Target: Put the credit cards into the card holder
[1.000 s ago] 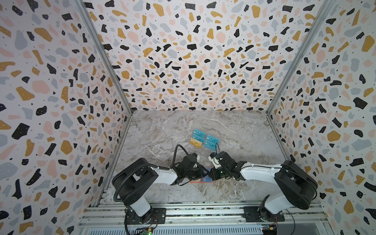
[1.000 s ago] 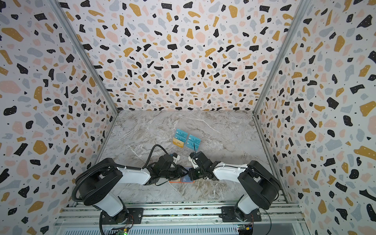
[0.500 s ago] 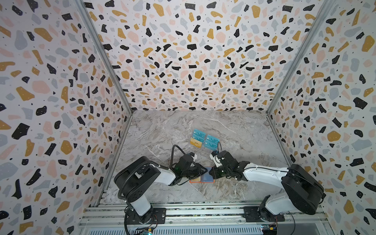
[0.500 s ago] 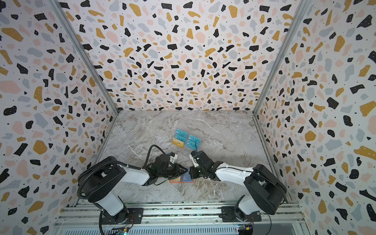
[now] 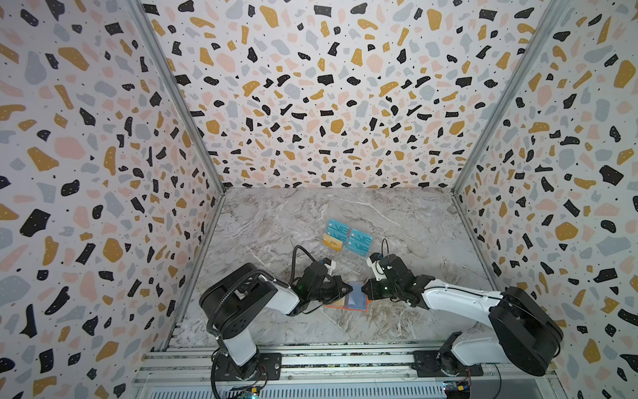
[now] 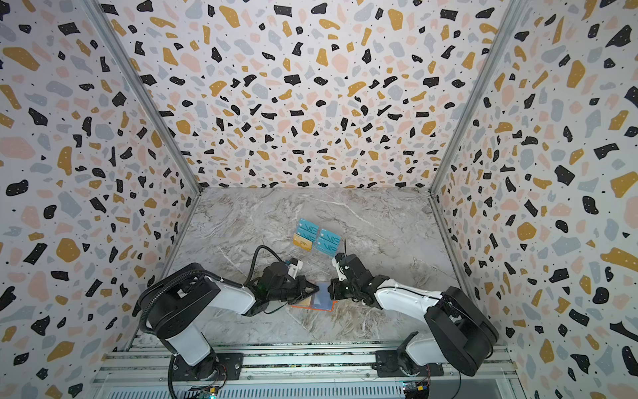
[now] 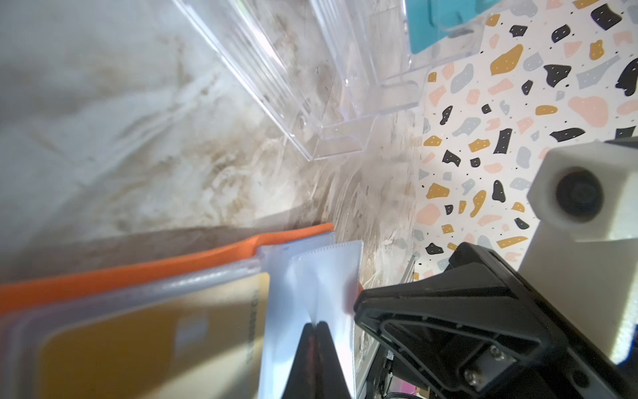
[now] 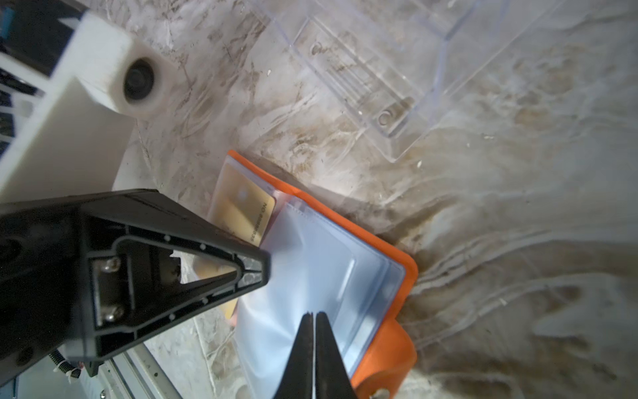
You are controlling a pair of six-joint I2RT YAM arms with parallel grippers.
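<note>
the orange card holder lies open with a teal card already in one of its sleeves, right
No: the card in the open card holder is gold-tan, not teal; the right wrist view shows it.

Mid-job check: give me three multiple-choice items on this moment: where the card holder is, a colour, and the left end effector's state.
1. Where is the card holder? A. far back corner; B. between the left end effector and right end effector; C. lifted in the air.
2. What colour is the sleeved card? A. teal; B. red; C. gold.
3. The left end effector is: A. shut on a clear sleeve; B. wide open; C. holding a teal card.
B: both top views show it between them. C: it looks gold in both wrist views. A: the left wrist view shows it pinching the sleeve.
</note>
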